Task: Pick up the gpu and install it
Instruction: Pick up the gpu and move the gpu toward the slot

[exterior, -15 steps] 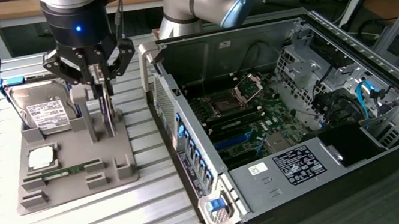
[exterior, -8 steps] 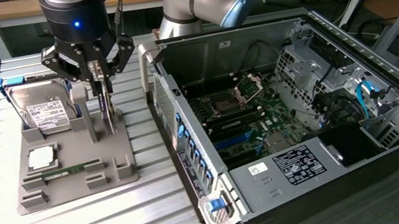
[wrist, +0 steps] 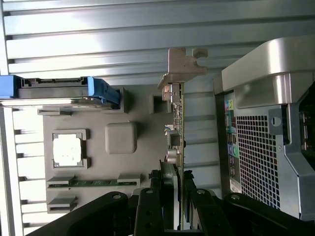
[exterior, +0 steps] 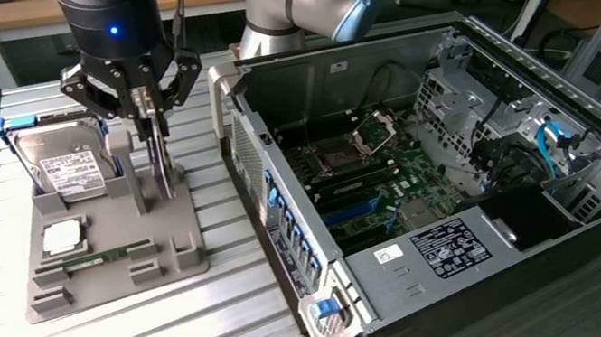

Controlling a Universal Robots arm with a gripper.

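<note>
Gripper point(wrist: 173, 183) clamping gpu point(wrist: 178, 118), computer case point(wrist: 261, 147) beside

I see my black gripper point(wrist: 178, 196) clamped on the gpu point(wrist: 180, 128), a thin dark circuit card with a pale metal bracket, edge-on at the grey plastic holder tray's point(wrist: 103, 164) edge, on the side facing the silver perforated computer case point(wrist: 256, 157).

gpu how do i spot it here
A grey tray lies beside the open computer case. The gpu is the thin dark card standing on edge in it, held by the gripper; the hard drive is boxy, the memory stick stands low on its long edge.
</note>
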